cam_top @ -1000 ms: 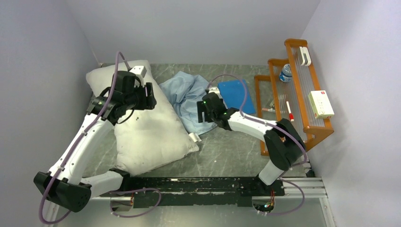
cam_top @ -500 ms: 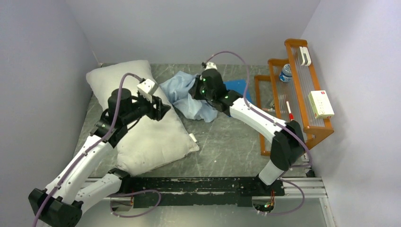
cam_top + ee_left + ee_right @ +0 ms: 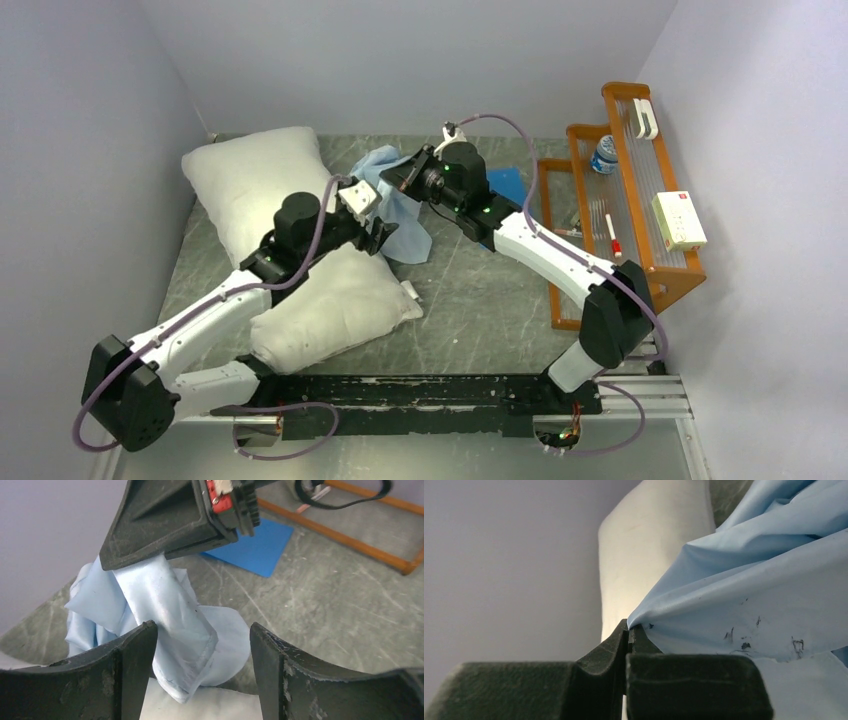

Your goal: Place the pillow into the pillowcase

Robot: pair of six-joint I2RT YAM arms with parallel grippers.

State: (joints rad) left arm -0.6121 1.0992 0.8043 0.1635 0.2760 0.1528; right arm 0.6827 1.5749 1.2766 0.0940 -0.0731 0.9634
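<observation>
One pillow lies left on the counter. The right pincer pinches the one pillowcase; the left pincer, spread, seems just beside it.

The right gripper pinches an edge of the blue pillowcase between closed jaws, the pillow behind.

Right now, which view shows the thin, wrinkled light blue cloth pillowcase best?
The left wrist view: the pillowcase hangs as a folded strip from the shut right gripper, hem visible. The top view shows it small, partly behind the left gripper. The right wrist view shows only a close patch pinched at the fingertips.
</observation>
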